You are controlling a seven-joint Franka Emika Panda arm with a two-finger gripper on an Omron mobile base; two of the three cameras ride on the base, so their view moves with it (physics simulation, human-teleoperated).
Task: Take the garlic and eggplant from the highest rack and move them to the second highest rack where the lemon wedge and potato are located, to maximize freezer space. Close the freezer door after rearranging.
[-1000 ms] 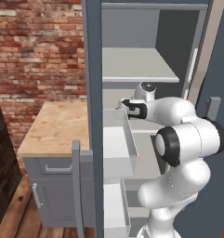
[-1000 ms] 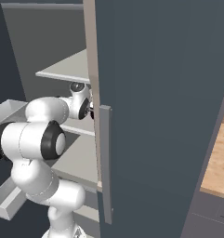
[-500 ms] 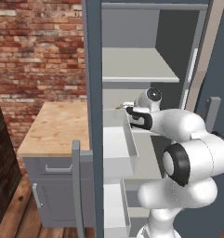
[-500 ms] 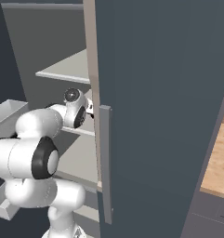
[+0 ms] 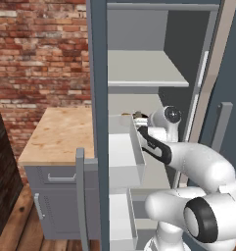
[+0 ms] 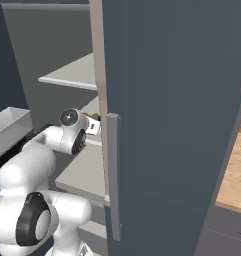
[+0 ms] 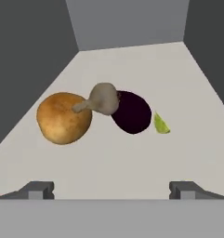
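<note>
My hand [image 7: 111, 190] is spread wide and empty. Mid-frame on the shelf [image 7: 187, 83], garlic [image 7: 103, 98] leans on potato [image 7: 63, 117] and eggplant [image 7: 131, 112], lemon wedge [image 7: 161, 124] just right: grouped to save space.

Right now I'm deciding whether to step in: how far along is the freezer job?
Done: garlic and eggplant lie with the potato and lemon wedge on one shelf. In hand: nothing; jaws open and empty. Left: pulling the arm out and closing the door, which stands open.

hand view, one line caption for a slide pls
Open gripper above shelf holding potato, garlic, eggplant and lemon wedge.
</note>
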